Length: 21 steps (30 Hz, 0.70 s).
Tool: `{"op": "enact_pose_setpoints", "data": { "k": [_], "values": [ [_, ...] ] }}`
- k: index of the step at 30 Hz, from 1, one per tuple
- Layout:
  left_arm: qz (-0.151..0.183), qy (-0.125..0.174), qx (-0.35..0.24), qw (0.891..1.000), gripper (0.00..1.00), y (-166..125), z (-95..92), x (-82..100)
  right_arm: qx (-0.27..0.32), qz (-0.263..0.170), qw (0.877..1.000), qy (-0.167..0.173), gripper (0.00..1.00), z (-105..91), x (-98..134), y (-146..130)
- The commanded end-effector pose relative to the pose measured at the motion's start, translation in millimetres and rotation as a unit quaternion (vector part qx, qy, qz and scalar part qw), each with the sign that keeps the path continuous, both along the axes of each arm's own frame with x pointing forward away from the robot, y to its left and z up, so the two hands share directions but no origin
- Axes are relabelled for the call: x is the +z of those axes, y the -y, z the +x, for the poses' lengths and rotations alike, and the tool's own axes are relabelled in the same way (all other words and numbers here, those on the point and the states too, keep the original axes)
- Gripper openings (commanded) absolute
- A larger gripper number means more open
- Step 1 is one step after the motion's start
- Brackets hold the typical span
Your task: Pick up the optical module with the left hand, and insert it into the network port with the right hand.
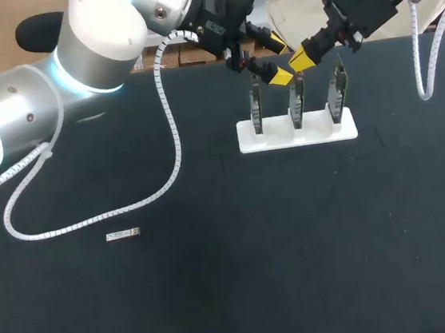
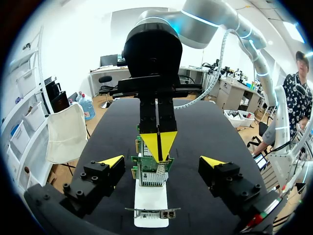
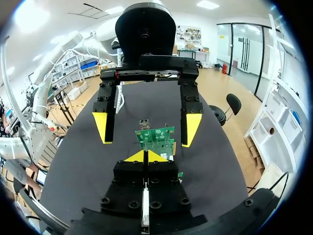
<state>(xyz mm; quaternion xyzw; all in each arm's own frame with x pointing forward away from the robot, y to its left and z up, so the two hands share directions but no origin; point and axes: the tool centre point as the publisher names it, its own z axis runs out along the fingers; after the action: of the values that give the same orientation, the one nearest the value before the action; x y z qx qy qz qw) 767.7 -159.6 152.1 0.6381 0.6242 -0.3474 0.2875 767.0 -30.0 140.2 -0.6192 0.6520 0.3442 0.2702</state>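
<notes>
The small silver optical module (image 1: pixel 123 235) lies alone on the black table, far to the left of both grippers. A white stand (image 1: pixel 319 134) holds three upright green network cards (image 1: pixel 297 102). My left gripper (image 1: pixel 277 60) hovers open just above the stand's left half, holding nothing. In the left wrist view that gripper (image 2: pixel 162 164) has its yellow tips wide on either side of a green card (image 2: pixel 152 169). My right gripper (image 1: pixel 300 59) is shut, its tips close over the middle card. Seen from its own wrist, the right gripper (image 3: pixel 145 156) points at a card (image 3: pixel 156 139) flanked by the left gripper's fingers (image 3: pixel 102 127).
A white spiral cable sleeve (image 1: pixel 175 140) from my left arm drapes across the table's left half, passing near the module. The stand (image 2: pixel 150 200) sits toward the back of the table. The two grippers are nearly touching above it.
</notes>
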Motion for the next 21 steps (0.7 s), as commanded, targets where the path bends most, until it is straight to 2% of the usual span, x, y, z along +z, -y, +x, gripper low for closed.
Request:
{"op": "enact_pose_setpoints", "data": {
  "k": [1,8,15,21],
  "values": [
    [0.003,-0.002,-0.001,1.0,1.0,0.9,1.7,0.9,-0.001,0.001,1.0,-0.001,0.0,-1.0,-8.7,1.1],
    [0.003,-0.002,-0.001,1.0,1.0,0.9,1.7,0.9,-0.006,0.017,1.0,-0.002,0.0,-0.1,-3.8,-0.2],
    [0.003,-0.002,-0.001,1.0,1.0,0.9,1.7,0.9,-0.013,0.047,0.999,-0.01,0.0,7.1,17.0,1.9],
    [0.003,-0.002,-0.001,1.0,1.0,0.9,1.7,0.9,-0.017,0.067,0.998,-0.01,0.0,12.5,38.9,14.9]
  ]
}}
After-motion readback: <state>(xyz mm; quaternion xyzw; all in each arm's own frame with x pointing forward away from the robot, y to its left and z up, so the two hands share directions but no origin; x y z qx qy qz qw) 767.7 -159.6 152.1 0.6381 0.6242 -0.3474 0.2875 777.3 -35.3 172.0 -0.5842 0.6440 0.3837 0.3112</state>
